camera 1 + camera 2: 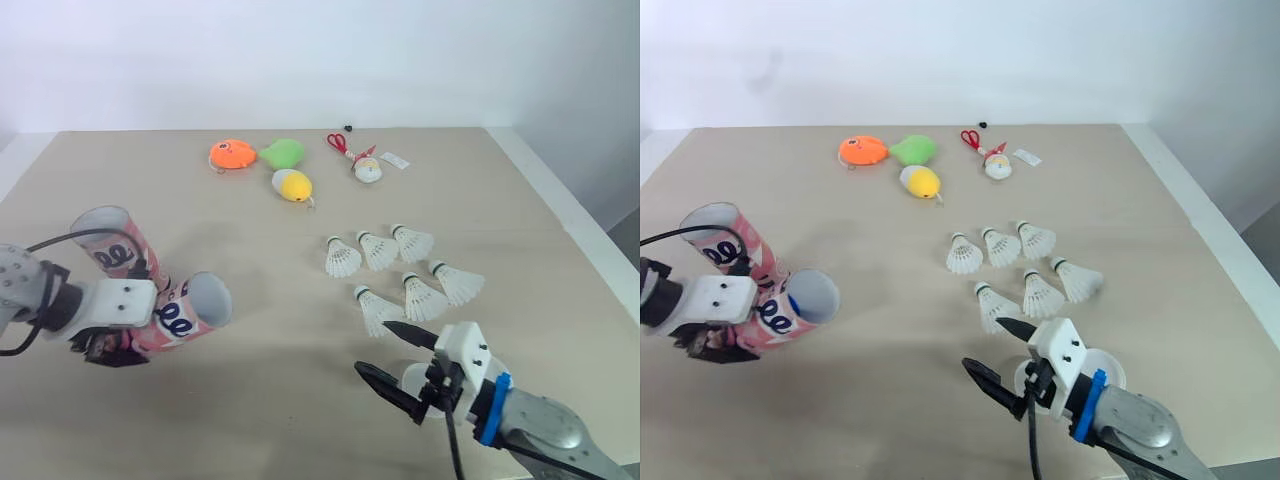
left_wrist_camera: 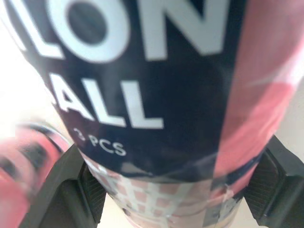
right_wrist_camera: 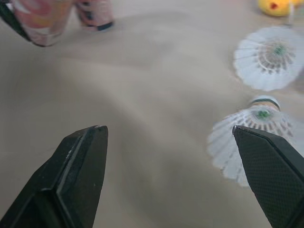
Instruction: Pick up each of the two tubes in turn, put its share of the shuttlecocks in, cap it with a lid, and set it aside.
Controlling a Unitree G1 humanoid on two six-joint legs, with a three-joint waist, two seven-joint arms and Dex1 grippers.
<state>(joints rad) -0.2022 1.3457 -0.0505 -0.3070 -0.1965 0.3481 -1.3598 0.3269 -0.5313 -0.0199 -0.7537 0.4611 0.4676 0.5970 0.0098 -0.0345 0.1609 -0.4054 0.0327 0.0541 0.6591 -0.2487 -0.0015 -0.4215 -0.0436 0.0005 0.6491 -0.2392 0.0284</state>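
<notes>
A broad desk (image 1: 260, 410) with a matte beige top stretches ahead of the right hand (image 1: 372, 347); its white rim (image 1: 570, 215) runs outboard of that hand, grey floor (image 1: 630, 232) beyond. A plain white wall (image 1: 300, 60) backs the far edge. Soft, even light.

The table (image 1: 260, 420) looks matt and smooth, a pale beige sheet with no shine. The tube (image 2: 156, 95) in the left hand (image 2: 173, 190) wears a glossy printed wrap, with light sliding over its pink and navy. On the right hand (image 3: 167, 128), the fingers (image 3: 78, 175) are matt black plastic with a fine grain. The shuttlecocks (image 3: 268, 57) have thin, ribbed, matt white skirts.
</notes>
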